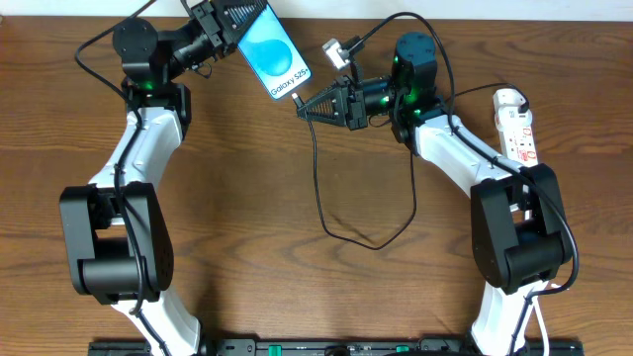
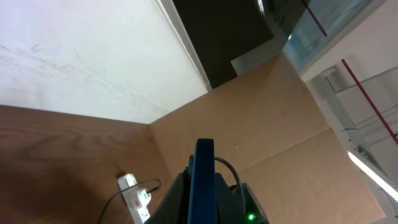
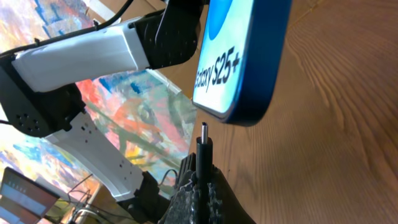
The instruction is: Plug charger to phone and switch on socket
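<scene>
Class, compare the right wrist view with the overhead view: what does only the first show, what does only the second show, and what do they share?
Only the right wrist view: the metal tip of the charger stands just below the bottom edge of the phone, with a gap between them, not inserted. Only the overhead view: the socket at the right side of the table, and the charger cable looping across the wood. Both: the phone held in the left jaws, the plug in the right jaws.
</scene>
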Available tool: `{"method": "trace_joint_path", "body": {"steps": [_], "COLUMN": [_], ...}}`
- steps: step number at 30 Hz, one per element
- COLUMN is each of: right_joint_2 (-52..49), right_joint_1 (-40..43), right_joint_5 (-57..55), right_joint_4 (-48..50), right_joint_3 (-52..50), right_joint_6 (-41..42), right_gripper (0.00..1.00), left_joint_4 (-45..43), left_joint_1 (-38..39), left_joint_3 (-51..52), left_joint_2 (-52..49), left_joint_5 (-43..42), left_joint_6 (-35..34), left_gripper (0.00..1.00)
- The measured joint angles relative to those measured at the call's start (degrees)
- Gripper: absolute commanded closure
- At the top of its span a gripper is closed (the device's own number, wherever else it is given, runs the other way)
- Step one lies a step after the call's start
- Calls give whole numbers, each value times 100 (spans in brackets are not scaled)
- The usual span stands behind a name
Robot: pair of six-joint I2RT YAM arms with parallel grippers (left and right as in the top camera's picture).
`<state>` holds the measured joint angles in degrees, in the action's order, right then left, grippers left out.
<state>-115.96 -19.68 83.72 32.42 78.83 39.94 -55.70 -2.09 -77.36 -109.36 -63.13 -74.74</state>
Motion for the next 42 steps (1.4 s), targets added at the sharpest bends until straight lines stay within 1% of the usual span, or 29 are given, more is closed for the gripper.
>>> {"method": "trace_joint_path", "body": {"steps": [42], "right_joint_2": [0], "right_joint_1": [22], "right_joint_5": [-129], "right_joint_4": [107], "right_joint_3": [0], "right_joint_6": [101], "right_gripper": [99], "left_joint_4": [15], "left_joint_1": [26], "left_joint_3": [0], "left_joint_2": [0], "left_joint_5": [-15], "left_joint_6": [0], "left_gripper": [93]}}
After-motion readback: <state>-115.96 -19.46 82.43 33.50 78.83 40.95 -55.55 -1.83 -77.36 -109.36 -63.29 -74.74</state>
